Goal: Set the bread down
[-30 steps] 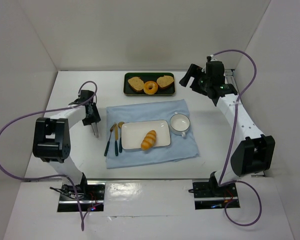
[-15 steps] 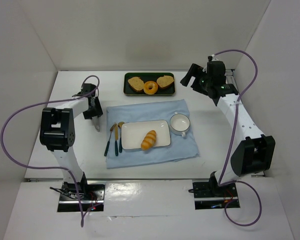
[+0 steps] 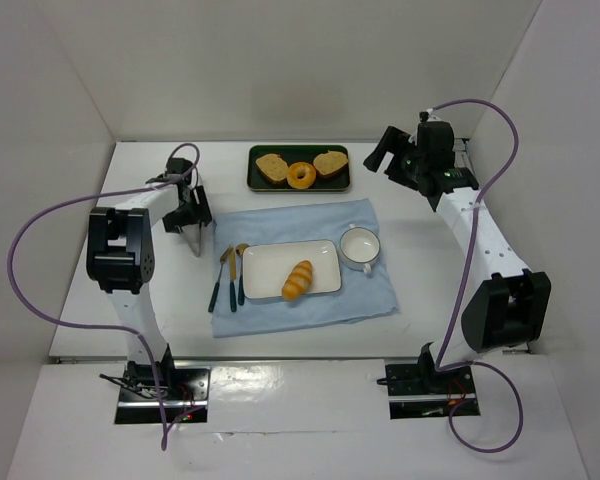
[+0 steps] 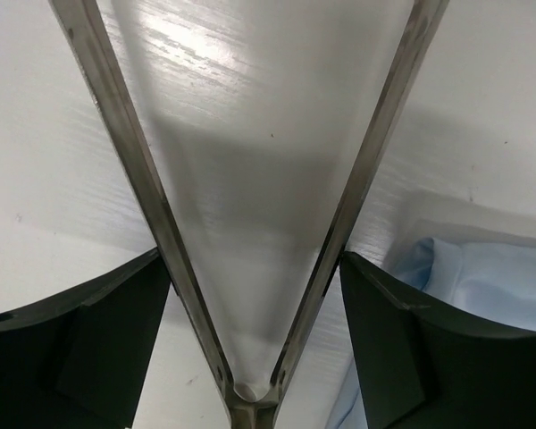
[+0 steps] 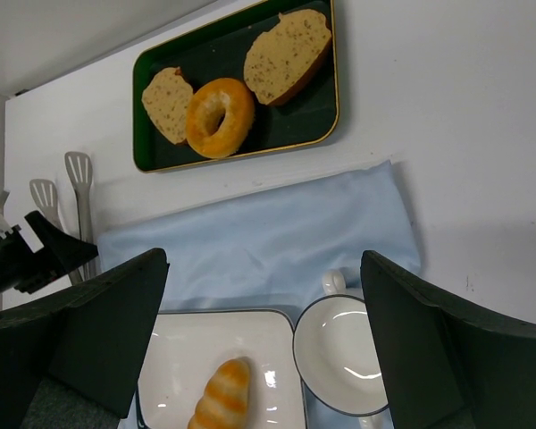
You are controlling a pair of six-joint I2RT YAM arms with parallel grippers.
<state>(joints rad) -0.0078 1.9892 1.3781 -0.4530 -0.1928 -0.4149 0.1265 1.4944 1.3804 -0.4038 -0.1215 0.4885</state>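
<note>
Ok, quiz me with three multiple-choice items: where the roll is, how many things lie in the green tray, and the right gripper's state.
1. The bread lies: A on the bare cloth; B on the white plate; C in a gripper.
2. Items in the green tray: A two; B five; C three.
3. The right gripper is: A open and empty; B shut on the bread; C shut on a fork.

1 B: it rests on the plate.
2 C: two slices and a doughnut.
3 A: its fingers stand wide apart, with nothing between them.

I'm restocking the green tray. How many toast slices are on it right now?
2. One toast slice lies at the left end of the tray, the other at its right end, with the doughnut between them. None seems hidden.
</note>
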